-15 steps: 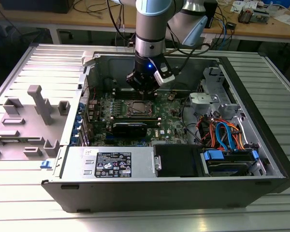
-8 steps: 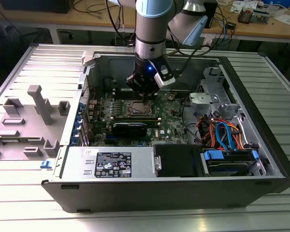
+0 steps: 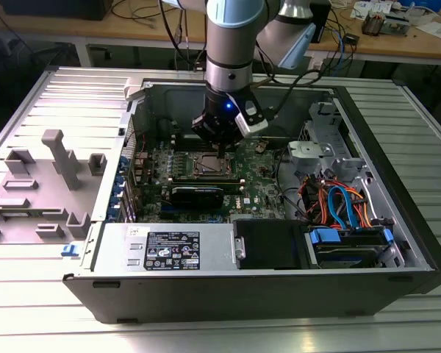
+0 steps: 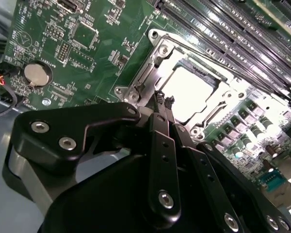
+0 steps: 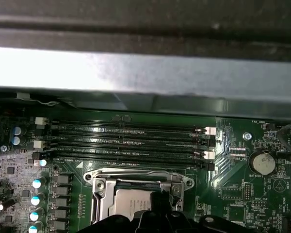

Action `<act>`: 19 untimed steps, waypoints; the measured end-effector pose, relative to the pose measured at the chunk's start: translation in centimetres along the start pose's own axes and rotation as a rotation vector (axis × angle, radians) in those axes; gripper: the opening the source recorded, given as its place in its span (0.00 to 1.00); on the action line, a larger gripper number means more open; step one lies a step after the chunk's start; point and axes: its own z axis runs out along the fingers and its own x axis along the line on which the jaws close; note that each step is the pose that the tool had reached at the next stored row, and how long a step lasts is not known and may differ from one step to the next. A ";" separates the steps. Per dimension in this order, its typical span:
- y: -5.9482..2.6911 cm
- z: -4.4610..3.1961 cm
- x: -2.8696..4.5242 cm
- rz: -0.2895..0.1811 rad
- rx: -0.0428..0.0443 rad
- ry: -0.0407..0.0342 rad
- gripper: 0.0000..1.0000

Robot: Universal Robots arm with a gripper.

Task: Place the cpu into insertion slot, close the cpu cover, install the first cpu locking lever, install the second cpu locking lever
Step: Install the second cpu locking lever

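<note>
Open computer case [image 3: 397, 220] | pincer [image 4: 166, 103] clenched, empty, at cpu cover [image 4: 150, 73] | cpu [image 4: 191, 92] part-hidden

pale silver-grey square cpu [image 4: 190, 92] seated flat in socket | dull silver metal cpu cover [image 4: 150, 73] closed flat around it

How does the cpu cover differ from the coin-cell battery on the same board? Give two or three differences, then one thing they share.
Shape: the cpu cover is a square frame with a large cut-out; the battery is a solid round disc.
Size: the cover is far larger than the battery.
Position: the hand hovers at the cover's edge; the battery sits well off to one side.
Shared: both are silvery metal, lying flat on the green board.
</note>
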 end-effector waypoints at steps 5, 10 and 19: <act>-1.01 -0.02 0.06 0.000 0.0001 0.0002 0.11; -1.28 -0.33 0.08 0.000 -0.0030 0.0000 0.11; -2.09 -0.75 0.12 0.000 -0.0031 -0.0001 0.11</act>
